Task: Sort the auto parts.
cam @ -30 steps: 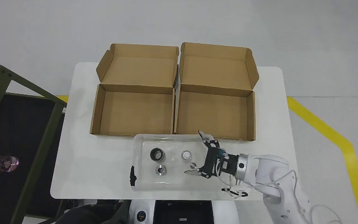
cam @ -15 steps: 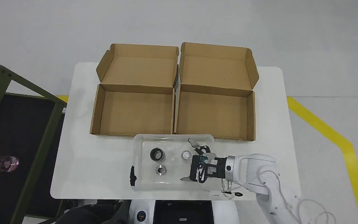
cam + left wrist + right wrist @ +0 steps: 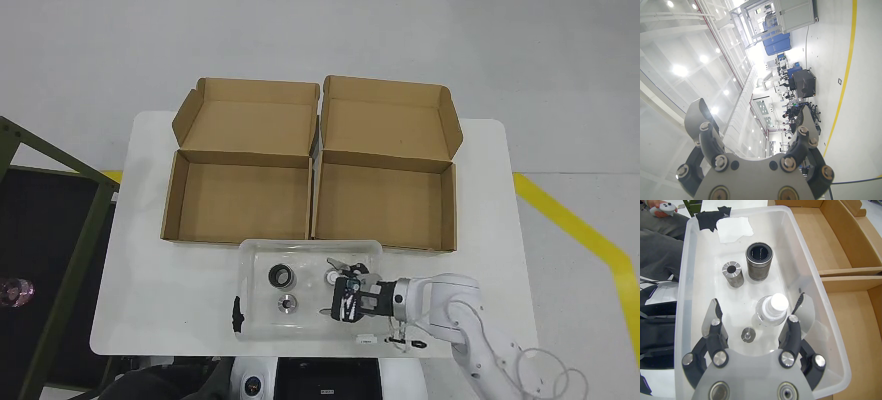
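The left gripper is pointing out across the room, its fingers standing wide apart and holding nothing. The right gripper is hanging above the clear bin at the near edge of the table. Its fingers are spread wide and gripping nothing.

Between those fingers, on the near side, a small steel stud is standing on the bin floor. It is looking hard, smooth and very low, so I think the fingers are needing to go almost to the floor and close across its round side.

To the left a short steel cylinder is standing upright. It is probably heavy for its size and slippery, so a grip across the middle is seeming best.

Farther, just beside the stud, a clear bottle with a white cap is standing. It is likely light and easy to tip, so the body below the cap is the safer place.

Left of it the bearing is standing on end, stiff and probably the heaviest. I would take it across the outer shell.

Beyond the bin two open boxes are waiting.
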